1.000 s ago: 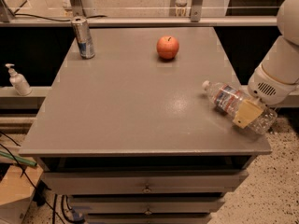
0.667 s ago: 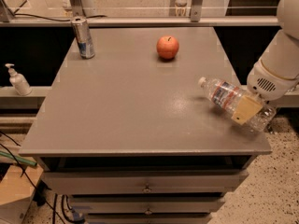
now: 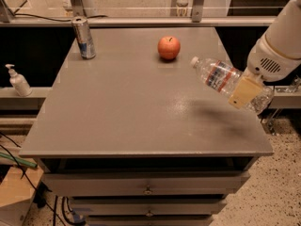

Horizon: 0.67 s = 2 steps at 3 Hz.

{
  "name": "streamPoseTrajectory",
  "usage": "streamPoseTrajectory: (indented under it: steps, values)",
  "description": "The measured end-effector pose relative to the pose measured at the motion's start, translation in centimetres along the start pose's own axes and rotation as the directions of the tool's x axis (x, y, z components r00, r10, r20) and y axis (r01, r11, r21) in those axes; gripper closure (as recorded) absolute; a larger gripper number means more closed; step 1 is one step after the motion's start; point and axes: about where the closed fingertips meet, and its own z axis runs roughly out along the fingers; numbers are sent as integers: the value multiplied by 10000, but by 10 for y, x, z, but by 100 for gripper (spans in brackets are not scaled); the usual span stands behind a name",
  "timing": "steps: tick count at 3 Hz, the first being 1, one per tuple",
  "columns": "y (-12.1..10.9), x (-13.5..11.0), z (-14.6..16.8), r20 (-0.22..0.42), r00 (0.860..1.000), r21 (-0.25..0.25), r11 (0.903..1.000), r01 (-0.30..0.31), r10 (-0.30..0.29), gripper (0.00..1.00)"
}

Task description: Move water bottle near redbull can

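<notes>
The water bottle [image 3: 217,75] hangs in the air at the right of the frame, clear of the bench [image 3: 122,112], with its shadow [image 3: 221,119] lying on the grey top below it. It is tilted, its long axis running from lower right to upper left, and the white cap [image 3: 194,60] leads at the upper-left end. My tool [image 3: 244,93] is clamped across the bottle's lower half, just past the label band. One tan pad [image 3: 241,94] lies flat on the near side of the plastic, and I cannot see the other finger behind it. My white arm [image 3: 282,41] comes in from the upper-right corner.

What matters for the coming move is the line to the redbull can [image 3: 83,37]. It stands upright in the upper left of the frame, close to the far left corner of the bench and well apart from the bottle. So the can lies up and to the left of my tool, roughly along the way the cap already points, though further left than up.

The apple [image 3: 169,47] sits between the two, a little above the straight path and nearer the bottle than the can. I judge the carry should pass on the near side of it. The set-down should keep the cap end short of the can, since a slim can would tip easily. A pump dispenser [image 3: 18,81] stands off the bench at far left, out of the way.
</notes>
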Motion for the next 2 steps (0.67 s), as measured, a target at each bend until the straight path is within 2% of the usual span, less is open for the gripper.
streamPoseTrajectory:
  steps: [1,2]
  values:
    - [10,-10,1,224,9995,-263,9994,219,-213,100]
    - [28,-49,3,1039,9930,-998,9928,658,-554,100]
